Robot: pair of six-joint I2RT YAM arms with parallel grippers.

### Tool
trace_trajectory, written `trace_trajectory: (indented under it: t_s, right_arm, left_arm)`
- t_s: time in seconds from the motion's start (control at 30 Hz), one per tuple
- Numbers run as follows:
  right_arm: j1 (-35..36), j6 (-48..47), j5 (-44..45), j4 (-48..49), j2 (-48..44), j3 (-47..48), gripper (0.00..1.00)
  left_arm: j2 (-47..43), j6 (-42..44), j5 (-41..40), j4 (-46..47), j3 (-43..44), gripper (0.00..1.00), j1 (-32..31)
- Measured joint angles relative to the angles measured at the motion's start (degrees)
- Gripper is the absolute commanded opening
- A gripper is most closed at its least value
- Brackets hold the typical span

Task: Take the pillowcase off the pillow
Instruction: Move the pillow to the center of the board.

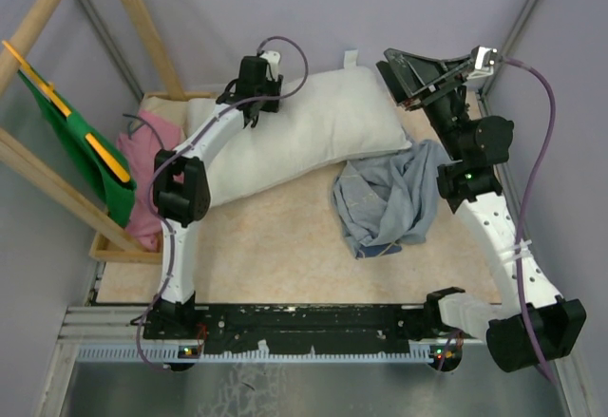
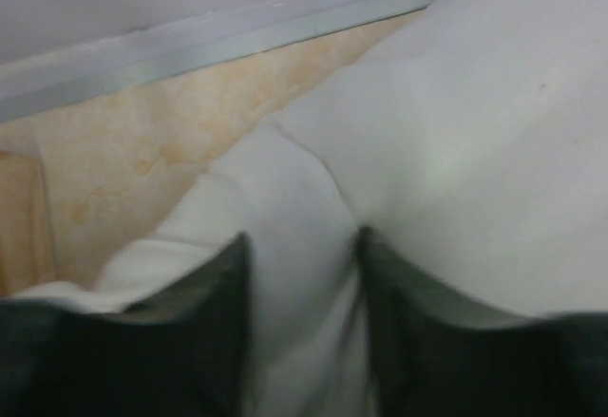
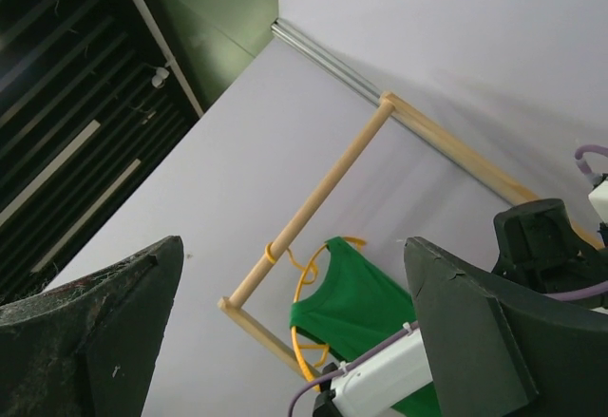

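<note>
The pillow (image 1: 313,132) is plump, plain white and bare. It lies on the table (image 1: 275,246) under the left gripper (image 2: 302,241) and stretches from there toward the right gripper (image 3: 293,246). The left arm crosses its left end and hides part of it.

The pillowcase (image 1: 385,203) is off the pillow. It lies in a crumpled heap with its pale blue-grey inside showing, below the right gripper and nearer the bases, and touches the pillow's near right edge. Its print shows only as faint lines, and no writing can be read.

The left gripper pinches a ridge of the pillow between its dark fingers (image 2: 199,331). That view is blurred, and the frame's bottom edge cuts the fingers off. The right gripper is raised, its jaws spread wide and holding nothing, and it faces the wall.
</note>
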Motion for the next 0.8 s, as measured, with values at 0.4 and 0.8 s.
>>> trace_trajectory:
  t_s: [0.4,0.8]
  right_arm:
    - [0.0,-3.3,1.6,1.7,-0.3,0.0,0.99]
    - [0.0,-6.1,3.0,3.1,-3.1,-0.2,0.99]
  left_arm:
    - [4.3,-0.9,2.1,0.5,7.1,0.00,-1.0]
    - [7.0,-1.1,5.2,13.0,13.5,0.00,-8.7]
